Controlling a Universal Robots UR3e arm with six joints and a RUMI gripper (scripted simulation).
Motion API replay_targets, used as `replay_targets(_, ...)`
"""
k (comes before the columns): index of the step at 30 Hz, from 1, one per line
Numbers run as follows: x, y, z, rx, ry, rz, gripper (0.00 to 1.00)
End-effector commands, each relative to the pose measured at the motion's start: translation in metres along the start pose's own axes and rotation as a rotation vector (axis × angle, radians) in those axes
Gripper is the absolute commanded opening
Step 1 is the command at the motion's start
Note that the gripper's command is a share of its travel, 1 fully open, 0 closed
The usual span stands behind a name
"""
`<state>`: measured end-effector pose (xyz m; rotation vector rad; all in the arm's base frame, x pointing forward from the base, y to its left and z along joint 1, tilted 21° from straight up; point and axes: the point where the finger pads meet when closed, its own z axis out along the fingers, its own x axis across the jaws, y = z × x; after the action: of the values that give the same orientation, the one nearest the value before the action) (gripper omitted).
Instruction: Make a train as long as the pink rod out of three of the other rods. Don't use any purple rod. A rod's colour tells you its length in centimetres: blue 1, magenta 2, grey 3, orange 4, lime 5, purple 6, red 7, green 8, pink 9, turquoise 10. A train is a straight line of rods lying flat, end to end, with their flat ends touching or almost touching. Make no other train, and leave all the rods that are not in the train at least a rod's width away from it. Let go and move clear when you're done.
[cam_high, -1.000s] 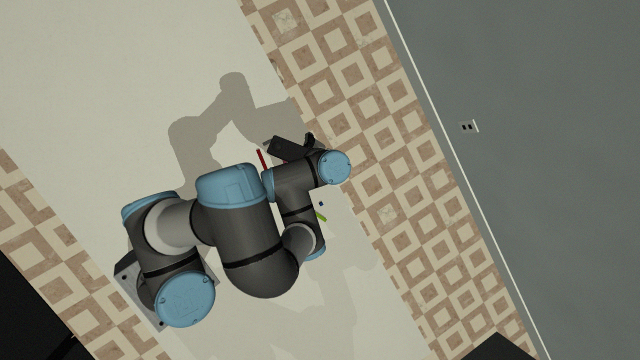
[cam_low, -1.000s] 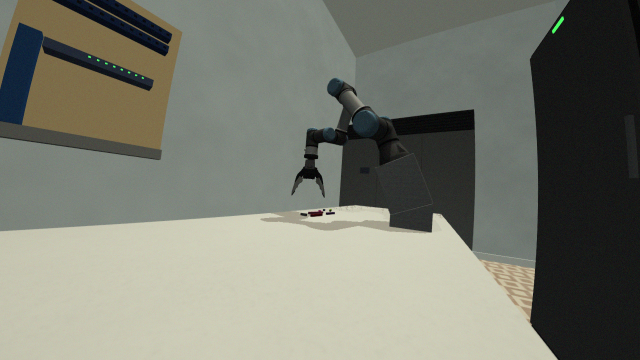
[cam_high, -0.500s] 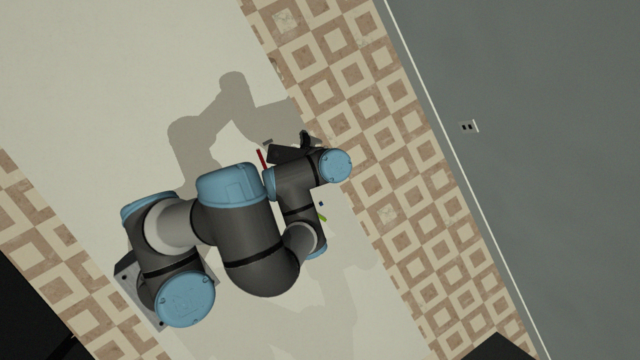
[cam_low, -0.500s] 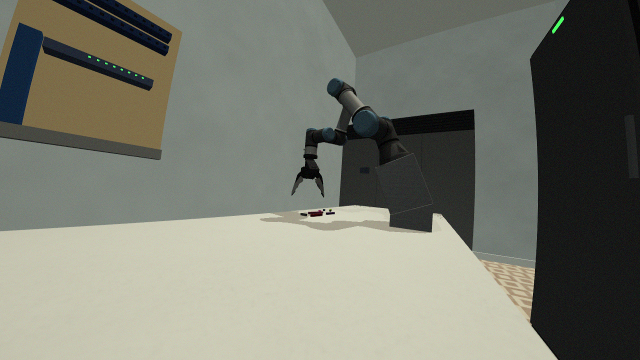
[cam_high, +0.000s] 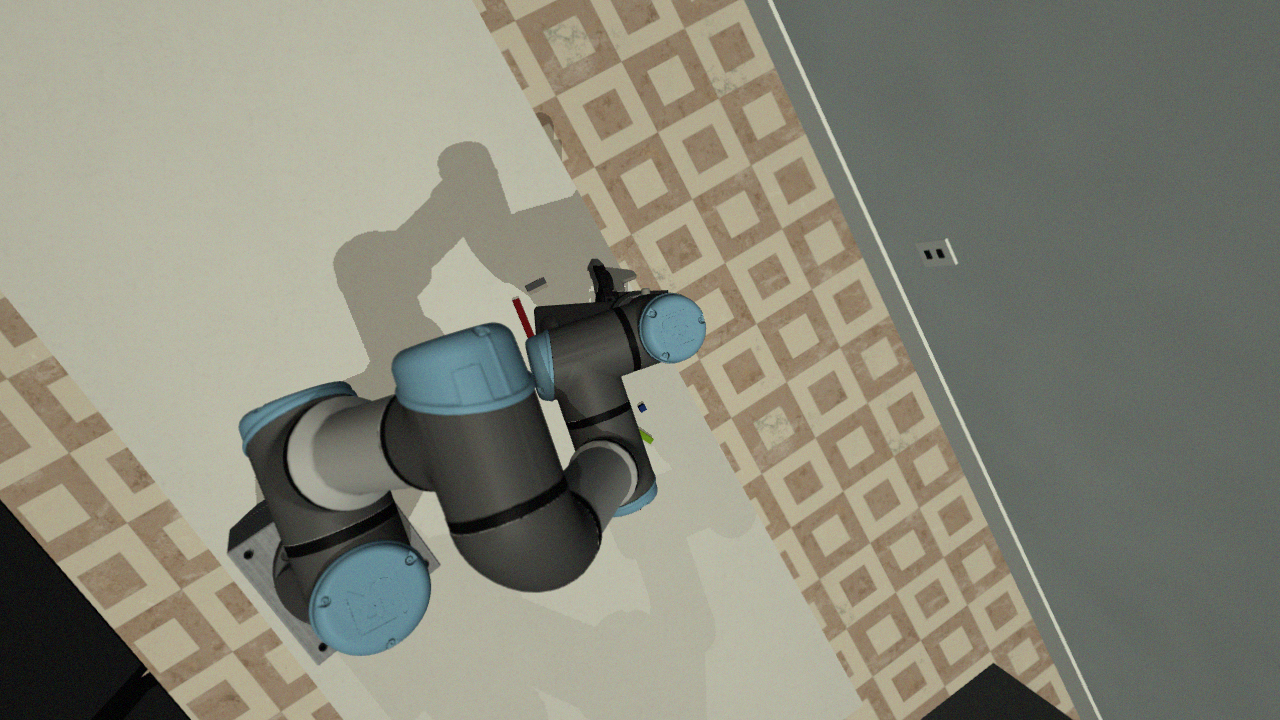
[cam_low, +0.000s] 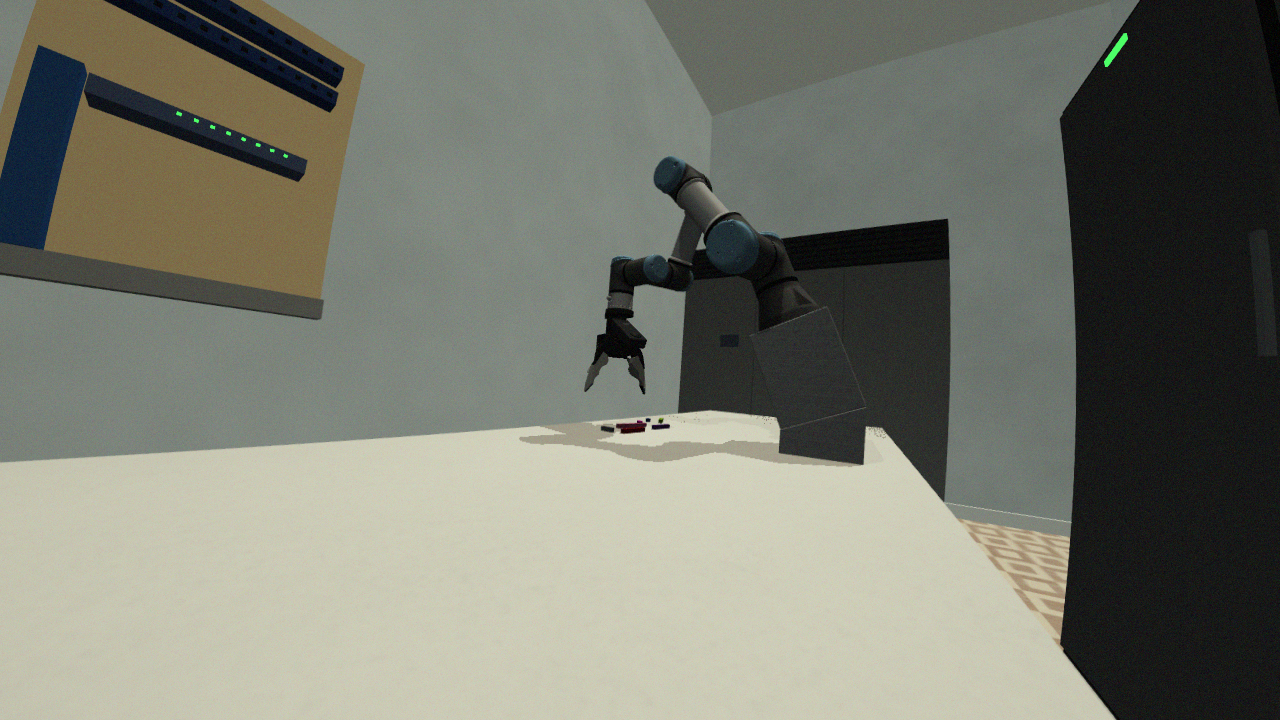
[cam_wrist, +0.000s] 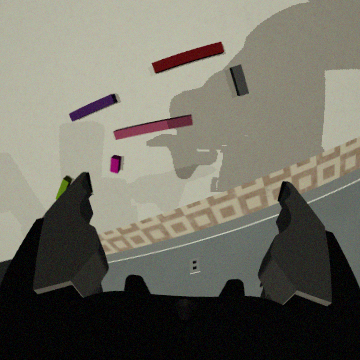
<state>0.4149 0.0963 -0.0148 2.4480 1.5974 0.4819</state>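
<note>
In the wrist view the rods lie apart on the cream table: a pink rod (cam_wrist: 152, 127) in the middle, a red rod (cam_wrist: 187, 57) above it, a grey rod (cam_wrist: 239, 80) at the right, a purple rod (cam_wrist: 93, 107) at the left, a short magenta rod (cam_wrist: 115, 163) and a lime rod (cam_wrist: 62, 187) partly hidden behind my left finger. My gripper (cam_wrist: 185, 178) (cam_low: 616, 374) is open and empty, high above the rods. From overhead I see the red rod (cam_high: 521, 317), grey rod (cam_high: 535, 283), a small blue rod (cam_high: 641, 406) and the lime rod (cam_high: 646, 437); my arm hides the others.
The rods lie close to the table's edge, with patterned floor (cam_high: 760, 268) beyond it. My arm's base (cam_low: 805, 385) stands on the table near the rods. A dark cabinet (cam_low: 1172, 358) stands at the right.
</note>
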Motion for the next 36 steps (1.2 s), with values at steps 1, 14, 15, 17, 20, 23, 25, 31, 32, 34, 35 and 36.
replay_targets(1, -0.0008, 0.0016, -0.0005, 0.003, 0.006, -0.134, 1.0)
replay_targets(14, -0.0018, 0.0044, -0.0005, 0.002, 0.006, -0.376, 1.0)
replay_targets(15, -0.0019, 0.0047, -0.0005, 0.002, 0.006, -0.392, 1.0)
replay_targets(17, -0.0019, 0.0049, -0.0005, 0.002, 0.006, -0.407, 1.0)
replay_targets(20, -0.0021, 0.0054, -0.0006, 0.001, 0.006, -0.431, 1.0)
replay_targets(23, -0.0021, 0.0058, -0.0006, 0.001, 0.006, -0.458, 1.0)
replay_targets(25, -0.0021, 0.0059, -0.0006, 0.001, 0.006, -0.47, 1.0)
replay_targets(31, -0.0022, 0.006, -0.0006, 0.001, 0.006, -0.485, 1.0)
replay_targets(32, -0.0022, 0.006, -0.0006, 0.002, 0.006, -0.485, 1.0)
replay_targets(34, -0.0022, 0.0059, -0.0006, 0.002, 0.006, -0.486, 1.0)
replay_targets(35, -0.0022, 0.0059, -0.0006, 0.002, 0.006, -0.486, 1.0)
replay_targets(36, -0.0023, 0.0057, -0.0005, 0.002, 0.006, -0.486, 1.0)
